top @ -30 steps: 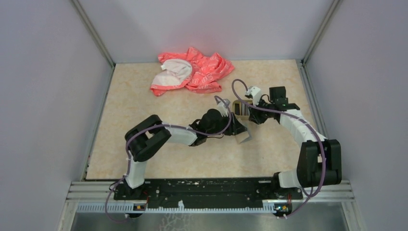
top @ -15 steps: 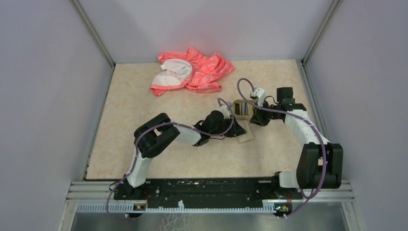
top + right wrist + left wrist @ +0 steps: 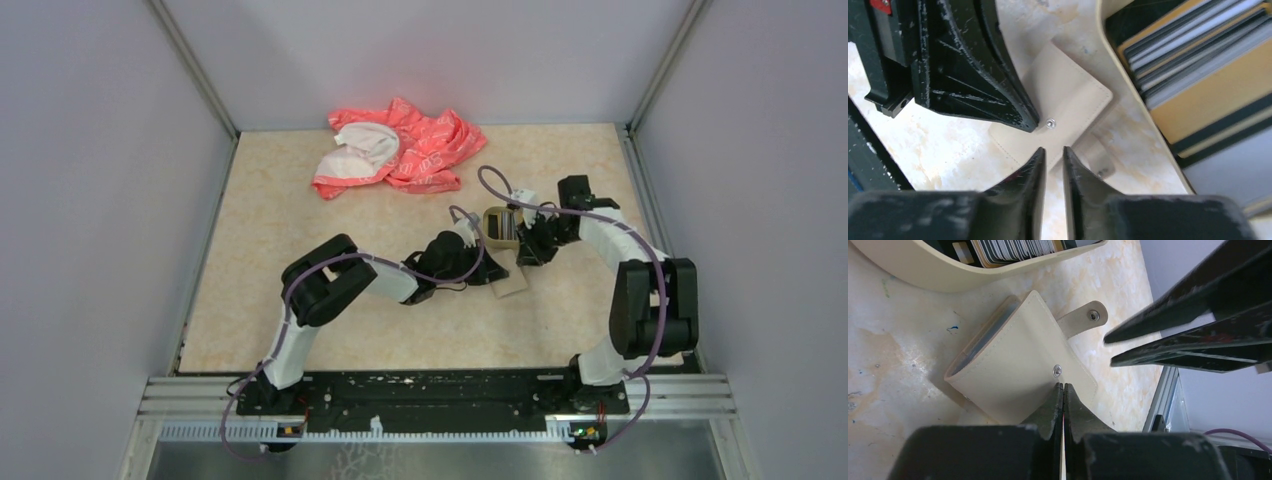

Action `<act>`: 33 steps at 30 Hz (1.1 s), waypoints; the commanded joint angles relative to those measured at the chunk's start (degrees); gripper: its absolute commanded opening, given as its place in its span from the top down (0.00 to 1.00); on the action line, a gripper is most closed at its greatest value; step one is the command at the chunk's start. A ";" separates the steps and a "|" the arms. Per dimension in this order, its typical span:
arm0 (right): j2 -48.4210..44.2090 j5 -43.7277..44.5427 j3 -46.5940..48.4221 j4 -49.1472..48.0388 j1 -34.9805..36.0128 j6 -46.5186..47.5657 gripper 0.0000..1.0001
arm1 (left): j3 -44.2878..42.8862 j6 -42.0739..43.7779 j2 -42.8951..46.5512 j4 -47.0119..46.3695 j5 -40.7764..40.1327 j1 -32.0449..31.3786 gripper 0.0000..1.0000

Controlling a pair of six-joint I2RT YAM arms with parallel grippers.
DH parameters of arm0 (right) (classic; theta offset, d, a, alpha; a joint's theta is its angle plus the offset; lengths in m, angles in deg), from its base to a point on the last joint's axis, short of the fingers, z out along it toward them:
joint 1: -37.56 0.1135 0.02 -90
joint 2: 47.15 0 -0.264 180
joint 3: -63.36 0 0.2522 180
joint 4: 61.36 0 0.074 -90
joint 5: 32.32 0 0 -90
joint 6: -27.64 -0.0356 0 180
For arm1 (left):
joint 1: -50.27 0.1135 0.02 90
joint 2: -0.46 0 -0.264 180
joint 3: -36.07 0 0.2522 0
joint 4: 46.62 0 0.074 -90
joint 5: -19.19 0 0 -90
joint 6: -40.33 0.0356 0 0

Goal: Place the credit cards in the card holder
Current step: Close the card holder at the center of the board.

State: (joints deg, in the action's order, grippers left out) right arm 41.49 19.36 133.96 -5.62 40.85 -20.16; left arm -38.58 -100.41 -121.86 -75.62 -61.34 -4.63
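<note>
The small, flat, cream leatherette card holder [image 3: 1013, 365] lies folded shut on the marbled beige surface [image 3: 300, 220], at the centre of the left wrist view. It sits just below the tan oval tray [image 3: 948, 280]. A metal snap stud [image 3: 1057, 371] sits on its cover, and its short strap [image 3: 1088, 317] hangs loose towards the upper right.

It looks light and soft, so I judge it will slide or flop if nudged. One arm should pin it flat while the other lifts the free edge of the cover near the stud, because the strap is too limp to pull on.

The thin black, white and grey credit cards [image 3: 1198, 55] stand edge-on in the tray, packed together. They look stiff and slick, and are best pinched by an exposed long edge.

The left gripper [image 3: 1063, 387] is fully closed with nothing between its fingers, its tips against the cover beside the stud. The right gripper [image 3: 1053, 151] hovers over the holder's edge, its fingers a slit apart and clamping nothing.
</note>
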 commanded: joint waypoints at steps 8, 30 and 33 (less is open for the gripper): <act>-3.23 13.14 5.54 1.17 0.14 -4.51 0.66 | -0.11 0.16 -3.11 2.60 -2.99 0.27 1.00; 2.75 14.40 6.63 2.70 0.05 -7.21 0.72 | -0.36 0.47 -3.35 2.51 -2.37 0.23 1.00; 3.08 15.67 6.29 1.54 0.05 -8.19 0.72 | -0.29 0.38 -3.37 2.39 -2.21 0.23 1.00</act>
State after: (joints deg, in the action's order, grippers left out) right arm 44.39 33.72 137.61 -2.52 40.83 -26.61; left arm -38.64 -101.07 -122.47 -76.50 -62.39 -4.63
